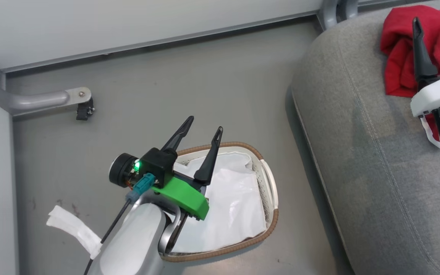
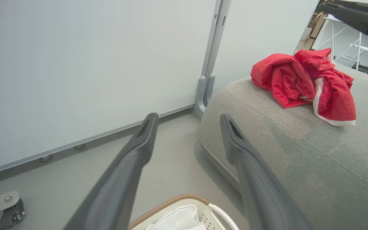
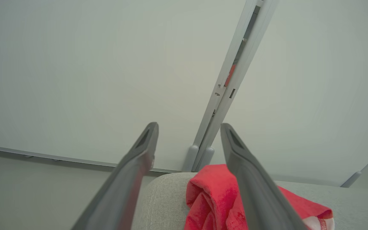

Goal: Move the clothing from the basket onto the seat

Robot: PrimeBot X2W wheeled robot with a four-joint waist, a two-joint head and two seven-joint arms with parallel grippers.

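Lying in a crumpled heap at the upper right of the head view, the bright red soft fabric clothing [image 1: 399, 49] with white trim bands rests on the large rounded grey woven seat [image 1: 357, 133], whose cover shows a coarse weave and curved stitched seams. The left wrist view shows the heap as two bunched pieces touching each other, one edged with a white band, near the cushion's rounded far corner.

The small oval cream plastic basket [image 1: 269, 179], with perforated sides and a brown woven rim, stands on the smooth grey floor [image 1: 185, 76] at the lower centre, just beside the seat. Inside it lies a plain white cloth liner [image 1: 231, 206], loosely creased, with no red fabric on it.

The left gripper [image 1: 204, 124] hangs over the basket's upper left rim, its two long dark tapered fingers spread wide and holding nothing; a bright green plastic bracket [image 1: 183, 196] sits at its wrist. The right gripper [image 1: 435, 17] is at the upper right over the clothing, fingers also spread wide and empty, and in its own wrist view the red fabric lies below them.

A grey metal caster foot [image 1: 84, 110] stands at the left by the pale wall panel.
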